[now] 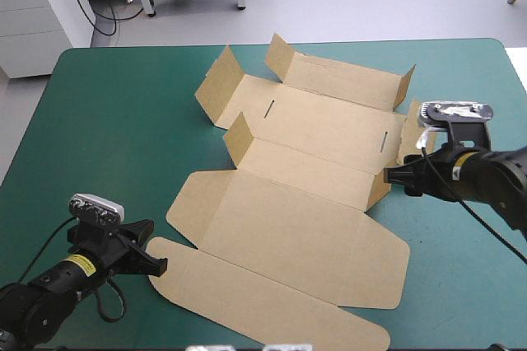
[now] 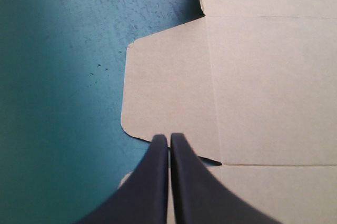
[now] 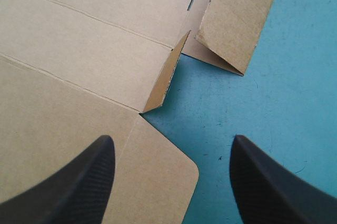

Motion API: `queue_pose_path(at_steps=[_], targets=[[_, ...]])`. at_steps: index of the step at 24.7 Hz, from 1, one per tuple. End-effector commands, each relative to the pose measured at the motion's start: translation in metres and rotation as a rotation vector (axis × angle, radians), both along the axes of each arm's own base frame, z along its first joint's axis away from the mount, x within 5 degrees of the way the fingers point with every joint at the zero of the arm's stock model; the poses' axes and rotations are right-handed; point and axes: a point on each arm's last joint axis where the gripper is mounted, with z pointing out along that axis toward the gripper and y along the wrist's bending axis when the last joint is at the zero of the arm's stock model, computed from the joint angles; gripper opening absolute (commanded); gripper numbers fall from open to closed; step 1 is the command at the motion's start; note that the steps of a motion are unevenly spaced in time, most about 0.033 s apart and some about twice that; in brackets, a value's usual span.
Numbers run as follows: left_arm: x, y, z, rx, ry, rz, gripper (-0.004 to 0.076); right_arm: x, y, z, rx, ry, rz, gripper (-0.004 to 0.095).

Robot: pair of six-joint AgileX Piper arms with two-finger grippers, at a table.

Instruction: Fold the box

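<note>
The box (image 1: 305, 203) looks light, stiff, creased board; best gripped at a raised side flap (image 3: 164, 82). Left tool (image 2: 169, 137) together, right tool (image 3: 171, 145) apart

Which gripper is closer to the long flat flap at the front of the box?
Left. The left gripper sits at that long flap's left end, fingers shut; the right gripper is open at the box's right edge.

The high view looks down over the whole table (image 1: 107, 137) — wrist views sit close above opposite edges of the box (image 1: 305, 203).
</note>
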Motion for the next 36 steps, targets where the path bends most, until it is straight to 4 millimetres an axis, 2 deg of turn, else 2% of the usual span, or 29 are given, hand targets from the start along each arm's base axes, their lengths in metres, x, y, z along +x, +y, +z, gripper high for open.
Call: queue_pose_path(at_steps=[1,5,8,11,16,26,36], targets=[[0.004,-0.002,0.012,-0.045,-0.067,0.009,-0.0008,0.022,0.007,-0.004,-0.005,-0.009,-0.012,0.0579],[0.004,-0.002,0.012,-0.045,-0.062,0.009,-0.0008,0.047,0.007,-0.016,0.022,0.068,-0.062,0.0578],[0.004,-0.002,0.012,-0.046,-0.062,0.010,-0.0008,0.063,0.000,-0.017,0.092,0.101,-0.096,0.0578],[0.004,-0.002,0.012,-0.046,-0.062,0.010,-0.0008,0.073,-0.009,-0.017,0.170,0.124,-0.100,0.0578],[0.004,-0.002,0.012,-0.046,-0.062,0.010,-0.0008,0.092,-0.017,-0.032,0.259,0.195,-0.117,0.0578],[0.004,-0.002,0.012,-0.047,-0.063,0.011,-0.0008,0.137,-0.010,-0.090,0.243,0.394,-0.135,0.0574],[0.004,-0.002,0.012,-0.049,-0.069,0.012,-0.0008,0.156,-0.004,-0.118,0.240,0.442,-0.133,0.0573]])
